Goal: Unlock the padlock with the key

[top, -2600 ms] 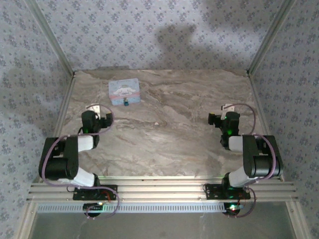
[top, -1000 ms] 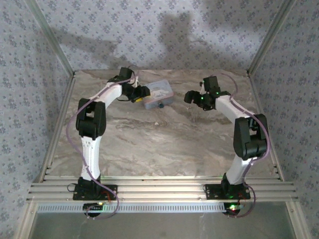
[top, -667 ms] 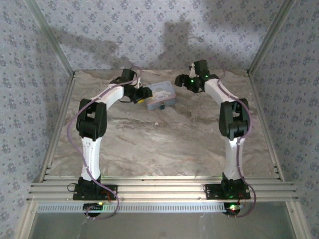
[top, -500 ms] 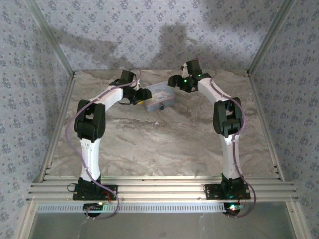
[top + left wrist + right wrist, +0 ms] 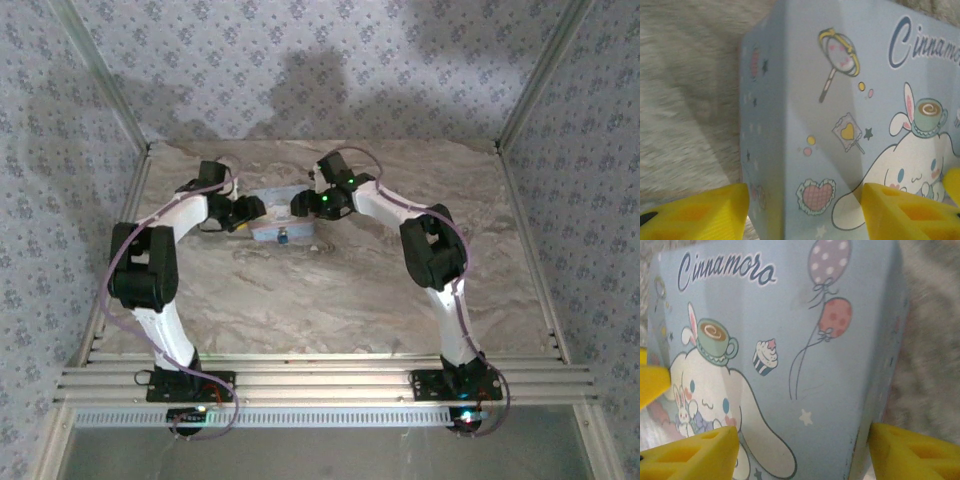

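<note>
The padlock is a tiny dark blue lock hanging at the near side of a pale blue cartoon tin on the marble table. My left gripper is at the tin's left end. In the left wrist view its yellow fingers are closed on the tin: one finger lies against the end wall and the other over the lid. My right gripper is at the right end. Its fingers bracket the tin the same way, one touching the side wall. The key is out of view.
The marble tabletop is walled by patterned panels at the back and sides. An aluminium rail runs along the near edge by the arm bases. Both arms arch over the back half of the table.
The right arm swung left onto the tin's right end. The tin, held at its left end by the left gripper, moved left and nearer with both arms.
</note>
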Robot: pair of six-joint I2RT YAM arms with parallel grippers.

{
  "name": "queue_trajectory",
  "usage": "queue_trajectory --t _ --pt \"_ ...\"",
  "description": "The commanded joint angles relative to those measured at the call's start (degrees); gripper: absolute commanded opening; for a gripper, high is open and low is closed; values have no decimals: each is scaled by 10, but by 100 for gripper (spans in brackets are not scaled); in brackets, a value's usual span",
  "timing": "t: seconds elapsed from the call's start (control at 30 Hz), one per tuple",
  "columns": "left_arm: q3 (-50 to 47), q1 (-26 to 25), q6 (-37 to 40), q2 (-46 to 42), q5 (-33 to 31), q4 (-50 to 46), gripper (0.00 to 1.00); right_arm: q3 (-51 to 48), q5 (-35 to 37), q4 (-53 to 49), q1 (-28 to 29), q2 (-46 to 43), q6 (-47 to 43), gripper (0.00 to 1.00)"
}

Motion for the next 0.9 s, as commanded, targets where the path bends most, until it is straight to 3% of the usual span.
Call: queue_trajectory --t 0.0,0.23,0.47,0.67,0.87 --pt "-33 -2 24 -22 -21 -23 62 -2 -24 -7 13 -30 26 69" --pt "-71 -5 2 -38 0 13 62 -10 -31 -30 15 -61 30 72" --pt "-48 -44 -8 -11 3 13 62 -47 -33 -48 -16 -101 27 74" --pt "-34 -45 4 -17 -41 -21 65 -69 4 -102 -94 -156 27 74" --pt "-26 -47 32 -57 -87 -43 67 -68 94 -199 -175 -172 -6 74"
